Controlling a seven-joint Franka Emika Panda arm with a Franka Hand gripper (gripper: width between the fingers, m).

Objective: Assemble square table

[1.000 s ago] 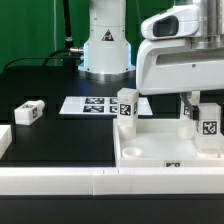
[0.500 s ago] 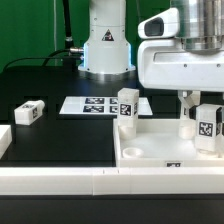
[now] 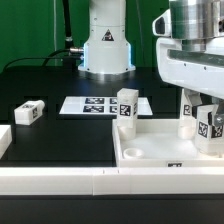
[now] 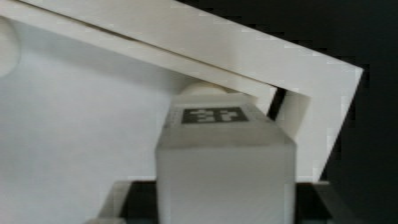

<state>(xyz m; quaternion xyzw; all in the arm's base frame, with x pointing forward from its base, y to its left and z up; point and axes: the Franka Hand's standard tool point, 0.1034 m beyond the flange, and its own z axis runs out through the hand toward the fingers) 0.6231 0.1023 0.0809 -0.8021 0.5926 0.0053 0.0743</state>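
The jaws (image 3: 204, 120) are clamped on the held leg (image 3: 211, 126), a short white block with a black-and-white tag on its face. In the exterior view it sits at the right edge of the frame, about mid-height, and is upright. It is at the near right corner of the square table top (image 3: 150, 152), the white rimmed tray that fills the lower right of the frame. Whether the leg's lower end touches the tray cannot be told from this view.

The wrist view shows the held leg (image 4: 221, 150) filling the space between the two dark fingers (image 4: 135, 205). Its tagged end points toward the inner corner of the tray's raised rim (image 4: 267, 62).

A second block, the standing leg (image 3: 127, 108), is upright at the tray's far left corner, near the middle of the frame, with its tag turned toward the camera. The loose leg (image 3: 28, 112) lies on its side on the black tabletop (image 3: 60, 140) at the exterior view's left, well apart from the tray. The marker board (image 3: 92, 104) lies flat between the loose leg and the standing leg, a little farther back. A long white border rail (image 3: 60, 182) runs along the bottom of the frame, touching the tray's near edge. The arm's base (image 3: 105, 45) stands at the upper centre.
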